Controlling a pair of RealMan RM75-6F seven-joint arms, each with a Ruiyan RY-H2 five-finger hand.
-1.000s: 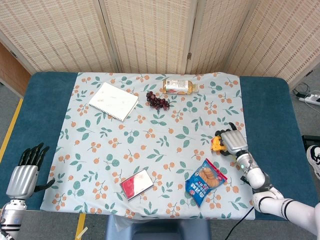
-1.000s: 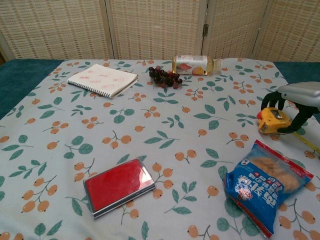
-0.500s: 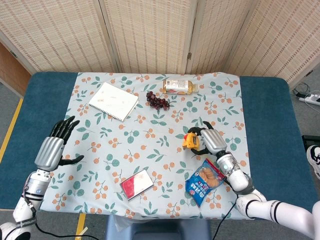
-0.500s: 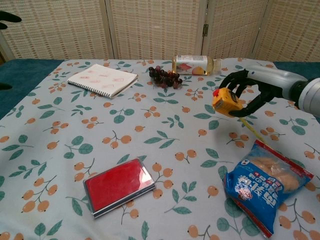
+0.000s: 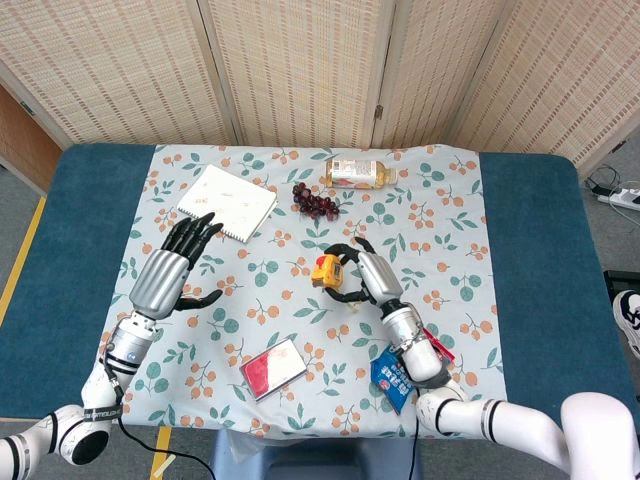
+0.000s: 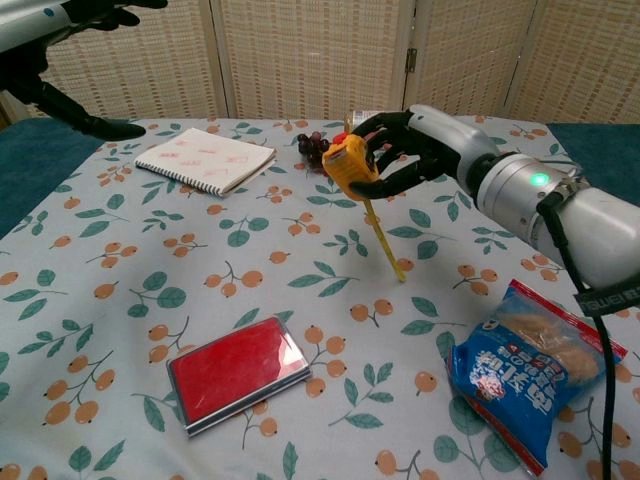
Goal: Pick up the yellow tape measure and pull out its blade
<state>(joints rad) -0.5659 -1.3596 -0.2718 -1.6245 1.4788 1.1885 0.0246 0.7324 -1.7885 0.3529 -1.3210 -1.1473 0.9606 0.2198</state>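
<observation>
The right hand [image 6: 415, 150] has its fingers [image 6: 372, 127] curled around the yellow tape measure [image 6: 347, 161], gripping it above the middle of the desk [image 5: 530, 230]. A length of blade [image 6: 384, 240] hangs down from the case; its tip appears to hang clear of the cloth. The left hand [image 5: 172, 272] holds nothing, fingers spread apart, near the notebook [image 5: 227, 202].

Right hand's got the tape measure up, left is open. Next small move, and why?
Probably bring the open left hand across to pinch the blade hanging from the yellow tape measure, which the right hand holds above the tablecloth; the blade is only partly out.
</observation>
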